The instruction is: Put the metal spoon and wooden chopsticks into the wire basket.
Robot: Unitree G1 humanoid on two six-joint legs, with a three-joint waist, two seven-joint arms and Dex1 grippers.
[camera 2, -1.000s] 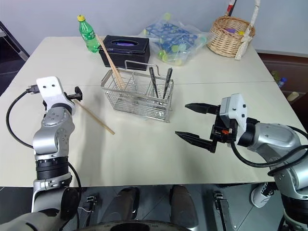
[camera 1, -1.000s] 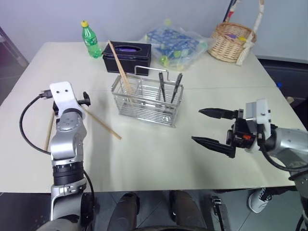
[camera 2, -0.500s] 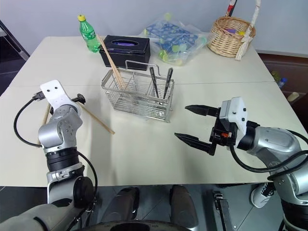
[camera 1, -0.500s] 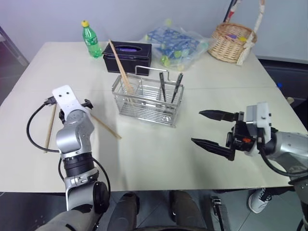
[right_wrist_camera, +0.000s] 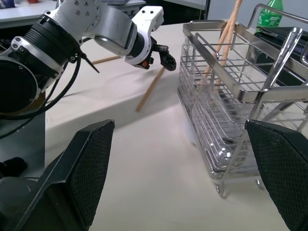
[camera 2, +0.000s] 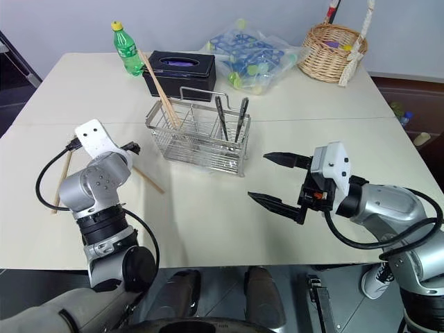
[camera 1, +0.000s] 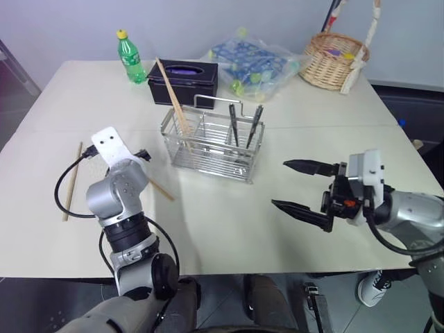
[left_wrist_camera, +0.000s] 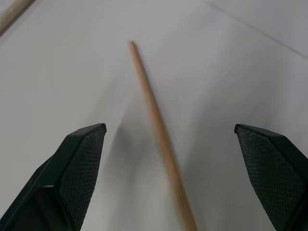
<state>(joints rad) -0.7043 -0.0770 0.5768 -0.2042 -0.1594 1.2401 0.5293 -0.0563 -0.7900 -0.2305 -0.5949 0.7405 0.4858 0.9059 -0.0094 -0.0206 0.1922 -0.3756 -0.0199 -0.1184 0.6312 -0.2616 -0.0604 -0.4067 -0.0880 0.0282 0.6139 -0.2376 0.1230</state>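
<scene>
**Observer:** Pale tabletop (camera 1: 229, 229), grey wall behind. Where do the task's pieces lie?

**Me:** Start at the wire basket (camera 1: 211, 142), mid-table. One pair of wooden chopsticks (camera 1: 175, 100) already leans in its compartment on my left, tips pointing to about eleven o'clock. Two dark-handled utensils (camera 1: 244, 125) stand in the compartment on my right; I think one is the metal spoon, but I cannot tell from here. At about eight o'clock from the basket a loose chopstick (camera 1: 161, 189) lies flat on the table, and further out at nine o'clock a second stick (camera 1: 72, 182) lies near the table's left side.

**Observer:** And your hands?

**Me:** My left gripper (left_wrist_camera: 175, 178) hangs over the nearer stick, fingers spread wide apart with nothing between them; the stick runs up between the fingertips in my wrist view. My right gripper (camera 1: 302, 187) hovers at about four o'clock from the basket, its jaws also wide apart and empty.

**Observer:** How would you take that stick cleanly?

**Me:** Come down so the pads (left_wrist_camera: 79, 163) straddle it across its length, near the middle so it won't tip. Close slowly, because a thin round stick will probably roll on a smooth top. Lift it clear, tilt it upright, and drop it beside the pair.

**Observer:** Anything else out there?

**Me:** Beyond the basket, a black tissue box (camera 1: 183, 80), a green bottle (camera 1: 127, 57), a plastic bag (camera 1: 253, 64) and a wicker basket (camera 1: 335, 61).
</scene>
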